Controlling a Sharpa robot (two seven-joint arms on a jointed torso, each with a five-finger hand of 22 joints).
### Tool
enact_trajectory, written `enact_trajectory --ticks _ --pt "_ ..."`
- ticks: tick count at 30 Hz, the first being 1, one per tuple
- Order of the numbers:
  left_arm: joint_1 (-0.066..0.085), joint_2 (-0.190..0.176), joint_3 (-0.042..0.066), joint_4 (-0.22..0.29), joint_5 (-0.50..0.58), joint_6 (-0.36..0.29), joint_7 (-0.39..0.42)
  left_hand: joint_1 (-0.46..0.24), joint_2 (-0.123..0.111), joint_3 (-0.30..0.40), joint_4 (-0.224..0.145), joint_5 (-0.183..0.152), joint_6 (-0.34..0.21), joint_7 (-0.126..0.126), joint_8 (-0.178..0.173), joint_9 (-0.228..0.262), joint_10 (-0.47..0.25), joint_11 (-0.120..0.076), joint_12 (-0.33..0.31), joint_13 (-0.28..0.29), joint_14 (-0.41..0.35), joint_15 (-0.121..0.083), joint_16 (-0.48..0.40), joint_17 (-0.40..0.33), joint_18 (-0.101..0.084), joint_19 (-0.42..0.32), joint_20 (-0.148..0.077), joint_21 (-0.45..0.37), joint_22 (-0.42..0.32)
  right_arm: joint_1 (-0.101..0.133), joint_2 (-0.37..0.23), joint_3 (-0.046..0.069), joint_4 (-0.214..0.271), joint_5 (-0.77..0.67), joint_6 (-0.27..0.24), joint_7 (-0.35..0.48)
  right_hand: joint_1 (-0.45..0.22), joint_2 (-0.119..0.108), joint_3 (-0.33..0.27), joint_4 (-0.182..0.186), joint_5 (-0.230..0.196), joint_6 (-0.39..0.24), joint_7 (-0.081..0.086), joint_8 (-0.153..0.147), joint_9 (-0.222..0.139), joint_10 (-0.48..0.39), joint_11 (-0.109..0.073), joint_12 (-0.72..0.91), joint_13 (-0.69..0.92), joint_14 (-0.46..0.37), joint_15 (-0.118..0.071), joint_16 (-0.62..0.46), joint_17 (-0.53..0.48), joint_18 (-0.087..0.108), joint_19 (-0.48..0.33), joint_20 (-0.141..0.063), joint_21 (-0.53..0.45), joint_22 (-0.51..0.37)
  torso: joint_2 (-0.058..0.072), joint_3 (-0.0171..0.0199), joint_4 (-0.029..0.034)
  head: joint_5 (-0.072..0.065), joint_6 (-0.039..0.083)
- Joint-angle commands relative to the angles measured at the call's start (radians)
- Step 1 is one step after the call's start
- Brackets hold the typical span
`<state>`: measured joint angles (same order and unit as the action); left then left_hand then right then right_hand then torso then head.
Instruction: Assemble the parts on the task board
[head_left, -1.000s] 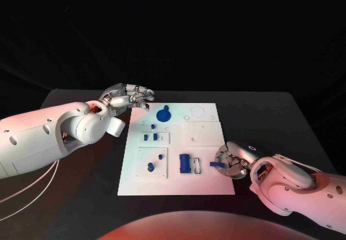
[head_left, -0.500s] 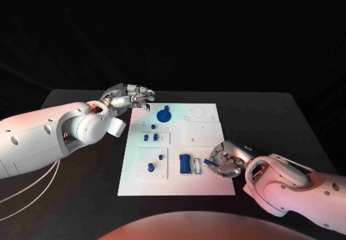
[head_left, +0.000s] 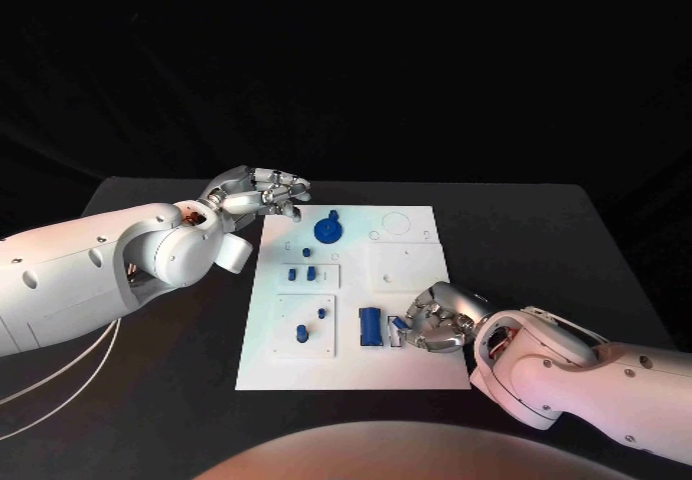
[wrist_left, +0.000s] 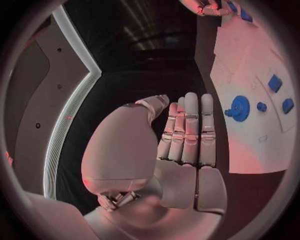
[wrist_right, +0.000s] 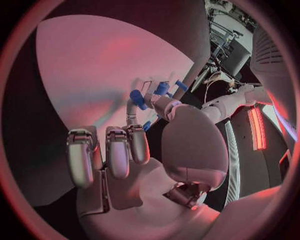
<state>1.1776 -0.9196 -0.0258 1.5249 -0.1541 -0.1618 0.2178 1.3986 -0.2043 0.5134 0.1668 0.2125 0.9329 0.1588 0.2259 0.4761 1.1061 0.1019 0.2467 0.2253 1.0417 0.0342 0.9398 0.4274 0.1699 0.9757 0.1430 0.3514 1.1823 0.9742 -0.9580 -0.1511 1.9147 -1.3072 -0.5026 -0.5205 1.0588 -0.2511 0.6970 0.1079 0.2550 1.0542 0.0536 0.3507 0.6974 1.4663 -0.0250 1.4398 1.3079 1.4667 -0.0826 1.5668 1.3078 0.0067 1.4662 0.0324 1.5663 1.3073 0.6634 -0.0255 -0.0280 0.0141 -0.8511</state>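
We count one white task board (head_left: 404, 275) in the middle of the black table (head_left: 548, 250), carrying roughly seven blue parts: a round gear (head_left: 329, 231), a cylinder (head_left: 371, 326) and smaller pieces. Our right hand (head_left: 437, 322) pinches a small blue part (head_left: 395, 323) just beside the cylinder. Our left hand (head_left: 260, 193) hovers off the board's far corner, fingers together, holding nothing.

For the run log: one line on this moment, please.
right hand: pinches small blue part over task board | left hand: holds nothing, beside board
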Motion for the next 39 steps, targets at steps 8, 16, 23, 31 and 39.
enact_trajectory --ticks 8,16,23,31,39 --pt "0.000 0.000 0.001 0.004 -0.001 0.016 0.008 -0.003 0.010 -0.001 -0.007 0.001 -0.006 0.000 0.007 0.002 -0.004 0.000 -0.002 0.001 -0.002 0.005 -0.006 0.001 0.010 0.002 0.005 -0.001 0.000 -0.001 0.023 0.000 -0.021 0.034 0.041 -0.020 -0.061 -0.002 -0.022 0.027 -0.052 0.040 -0.018 -0.011 -0.007 0.053 -0.009 0.015 0.190 0.103 -0.007 0.002 0.259 -0.007 0.105 -0.009 0.005 0.264 0.000 -0.0001 -0.0001 0.001 -0.002" --pt "0.000 -0.001 0.001 0.005 -0.001 0.015 0.007 -0.003 0.010 -0.001 -0.007 0.001 -0.006 0.000 0.007 0.002 -0.004 0.000 -0.002 0.001 -0.002 0.005 -0.006 0.001 0.010 0.002 0.005 -0.001 0.000 -0.001 0.038 0.000 -0.031 0.031 0.045 -0.021 -0.083 0.002 -0.040 0.043 -0.085 0.049 -0.019 -0.015 -0.011 0.054 -0.010 0.018 0.193 0.103 -0.008 0.002 0.259 -0.007 0.105 -0.010 0.005 0.264 0.000 0.0001 -0.0003 0.002 -0.003" --pt "0.000 -0.002 0.001 0.006 -0.001 0.015 0.007 -0.003 0.010 -0.001 -0.007 0.001 -0.006 0.000 0.007 0.002 -0.004 0.000 -0.002 0.001 -0.002 0.005 -0.006 0.001 0.010 0.002 0.005 -0.001 0.000 -0.001 0.042 0.000 -0.034 0.026 0.041 -0.019 -0.100 0.005 -0.059 0.060 -0.108 0.054 -0.020 -0.018 -0.014 0.055 -0.010 0.018 0.193 0.103 -0.008 0.002 0.258 -0.007 0.105 -0.010 0.005 0.264 0.000 0.0003 -0.0011 0.003 -0.003" --pt "0.000 -0.002 0.001 0.006 -0.001 0.016 0.006 -0.005 0.011 0.000 -0.009 0.003 -0.006 0.000 0.007 0.002 -0.004 0.000 -0.002 0.002 -0.003 0.005 -0.006 0.001 0.010 0.001 0.005 -0.001 0.000 -0.001 0.046 0.000 -0.035 0.022 0.042 -0.016 -0.108 0.009 -0.094 0.081 -0.153 0.058 -0.020 -0.024 -0.019 0.054 -0.010 0.017 0.193 0.103 -0.008 0.001 0.257 -0.007 0.105 -0.010 0.005 0.264 0.000 0.0004 -0.0002 0.002 -0.003" --pt "0.001 -0.003 0.001 0.006 -0.001 0.015 0.005 -0.005 0.011 0.000 -0.009 0.003 -0.006 0.000 0.007 0.002 -0.004 0.000 -0.002 0.002 -0.003 0.005 -0.006 0.001 0.010 0.001 0.005 -0.001 0.000 -0.001 0.044 0.000 -0.033 0.021 0.052 -0.009 -0.094 0.007 -0.216 0.151 -0.202 0.067 -0.020 -0.032 -0.025 0.055 -0.010 0.017 0.194 0.103 -0.008 0.001 0.257 -0.007 0.105 -0.010 0.005 0.264 0.000 0.0003 -0.0006 0.002 -0.006"
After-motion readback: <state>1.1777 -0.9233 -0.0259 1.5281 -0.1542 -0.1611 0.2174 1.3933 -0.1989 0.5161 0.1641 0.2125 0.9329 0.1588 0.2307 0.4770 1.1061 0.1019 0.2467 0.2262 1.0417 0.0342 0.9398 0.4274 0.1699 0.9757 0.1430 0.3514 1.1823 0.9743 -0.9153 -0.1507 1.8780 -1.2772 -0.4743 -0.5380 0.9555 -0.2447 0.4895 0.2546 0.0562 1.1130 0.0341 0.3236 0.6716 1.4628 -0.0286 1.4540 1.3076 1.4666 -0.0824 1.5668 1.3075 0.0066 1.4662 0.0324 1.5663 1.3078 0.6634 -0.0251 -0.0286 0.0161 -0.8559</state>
